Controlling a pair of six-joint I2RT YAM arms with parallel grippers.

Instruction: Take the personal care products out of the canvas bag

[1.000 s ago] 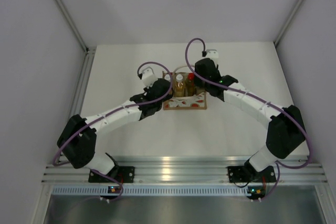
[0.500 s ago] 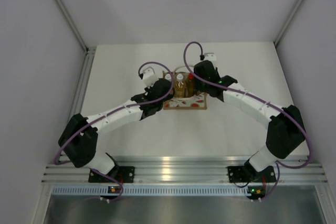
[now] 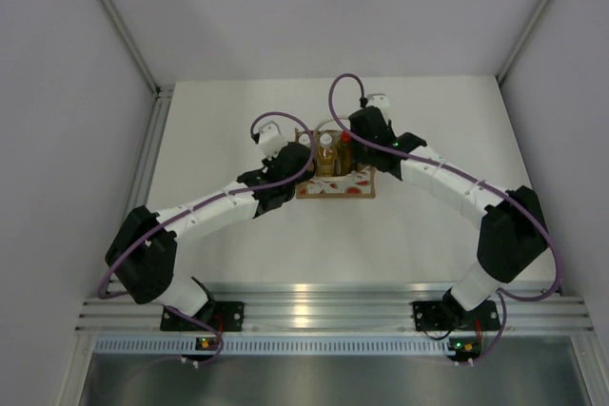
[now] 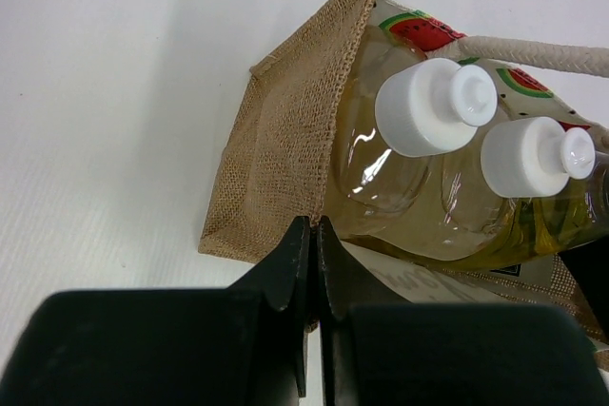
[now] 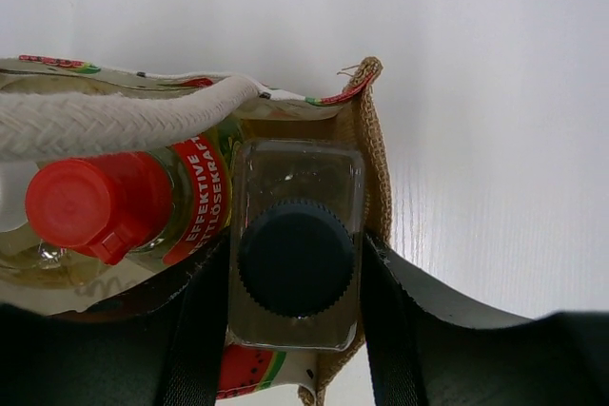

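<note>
My left claw, closed at the bag, seems to steady it; right claw straddles the clear bottle, grip unclear.

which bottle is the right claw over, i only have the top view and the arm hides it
Observer: On the right wrist view, the right claw straddles the clear bottle with the dark grey cap, in a corner of the canvas bag.
Operator: is it gripping yet
Observer: Its fingers sit against both sides of the bottle. I can't tell if it's squeezing.
Operator: and the left claw
Observer: The left claw is shut, tips at the bag's burlap side wall, next to the two white-capped bottles.
</note>
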